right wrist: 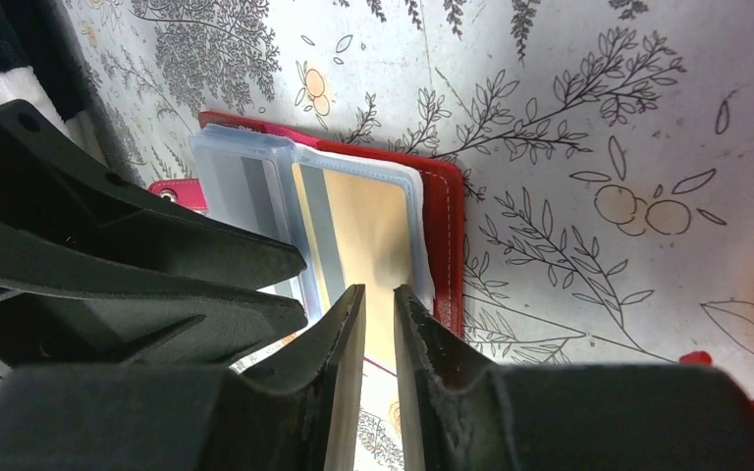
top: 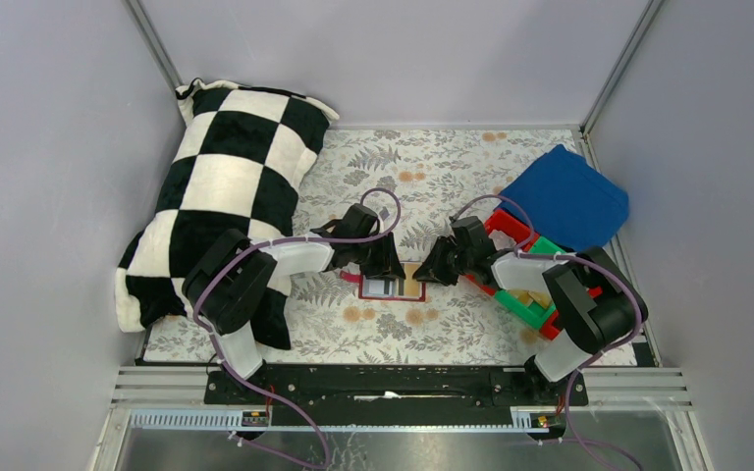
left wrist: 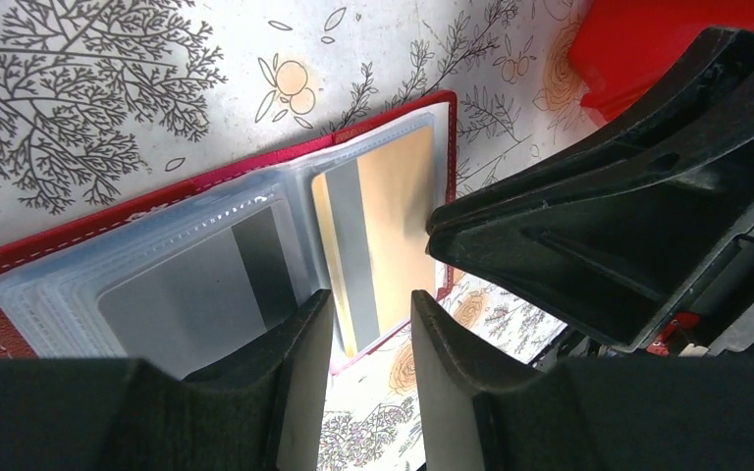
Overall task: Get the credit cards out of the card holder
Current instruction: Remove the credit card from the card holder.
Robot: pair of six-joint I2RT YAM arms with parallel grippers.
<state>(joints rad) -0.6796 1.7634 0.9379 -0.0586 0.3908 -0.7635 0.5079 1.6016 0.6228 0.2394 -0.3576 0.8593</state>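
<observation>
The card holder (top: 390, 287) lies open mid-worktop (top: 452, 167), credit cards (left wrist: 187, 294) in their sleeves. My left claw (left wrist: 370, 316) stands narrowly parted at one edge and holds nothing. My right claw (right wrist: 379, 296) is a slit over the tan card (right wrist: 378, 231); I cannot tell whether it grips. The two claws crowd each other.

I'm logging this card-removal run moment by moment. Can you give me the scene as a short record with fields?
card holder: open flat on the floral tablecloth, between both hands
tan card: in the clear sleeve nearest the right hand, grey stripe showing
grey card: in a clear sleeve on the left hand's side, dark stripe
left hand: over the holder's near edge, fingers apart
right hand: at the tan card's edge, fingers nearly together; grip unclear
progress: both visible cards in their sleeves
surroundings: checkered pillow left, blue cloth right
</observation>
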